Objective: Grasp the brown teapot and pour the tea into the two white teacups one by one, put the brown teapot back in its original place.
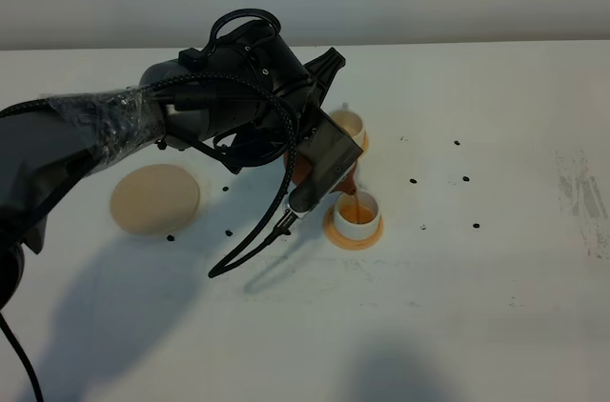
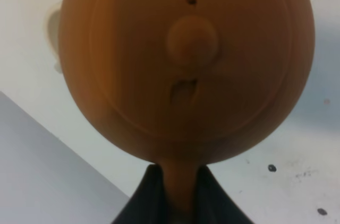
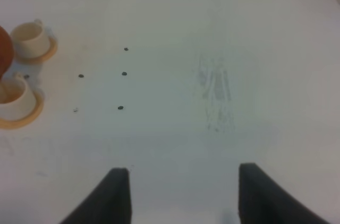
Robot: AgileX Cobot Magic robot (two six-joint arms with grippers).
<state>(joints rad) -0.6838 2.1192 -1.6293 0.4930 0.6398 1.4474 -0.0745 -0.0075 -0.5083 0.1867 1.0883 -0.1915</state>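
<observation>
My left gripper (image 1: 320,170) is shut on the straight handle of the brown teapot (image 2: 186,65), which hangs tilted over the nearer white teacup (image 1: 370,228). A thin stream of tea (image 1: 353,197) runs from the spout into that cup, which holds dark orange liquid. In the exterior high view only a sliver of the brown teapot (image 1: 301,171) shows behind the arm. The second white teacup (image 1: 349,124) stands just behind and looks empty. The large beige coaster (image 1: 155,198) lies bare at the left. My right gripper (image 3: 183,197) stands open over bare table, well to the right of both white teacups (image 3: 29,38).
Each cup sits on a small orange coaster (image 1: 341,236). Small black dots (image 1: 413,181) are scattered on the white table (image 1: 496,307), and a scuffed patch (image 1: 581,197) marks its right side. The left arm's cable (image 1: 250,245) loops down to the table in front of the cups.
</observation>
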